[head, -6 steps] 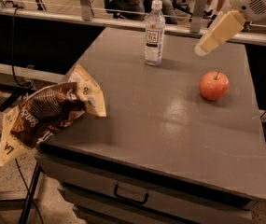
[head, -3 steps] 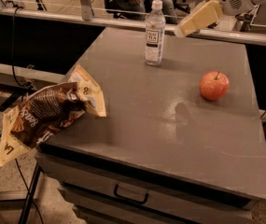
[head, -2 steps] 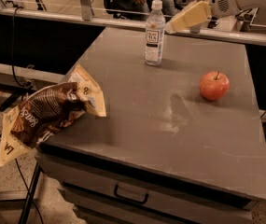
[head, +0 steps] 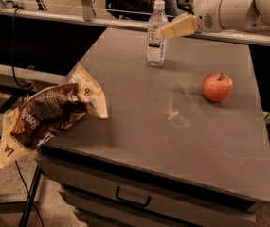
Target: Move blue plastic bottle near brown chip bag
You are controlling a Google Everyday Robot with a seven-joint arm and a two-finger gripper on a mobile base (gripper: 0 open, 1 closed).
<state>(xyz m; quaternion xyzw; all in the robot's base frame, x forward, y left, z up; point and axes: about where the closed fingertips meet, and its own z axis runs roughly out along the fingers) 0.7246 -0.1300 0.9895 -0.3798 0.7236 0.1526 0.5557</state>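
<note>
The blue plastic bottle point(head: 156, 33), clear with a white cap and white label, stands upright at the far middle of the grey table point(head: 172, 126). The brown chip bag point(head: 49, 115), dark brown with cream edges, hangs over the table's near left corner. My gripper point(head: 165, 31) reaches in from the upper right on a white arm point(head: 234, 8). Its cream fingers point(head: 178, 26) point left, their tips right beside the bottle's upper part.
A red apple point(head: 217, 86) sits on the right side of the table. A drawer handle point(head: 132, 197) shows on the table's front. A railing and dark counter run behind the table. Cables lie on the floor at left.
My gripper has swung left and lowered from the table's far right toward the bottle, and its tips now reach the bottle's side. Bottle, apple and bag have not moved.
</note>
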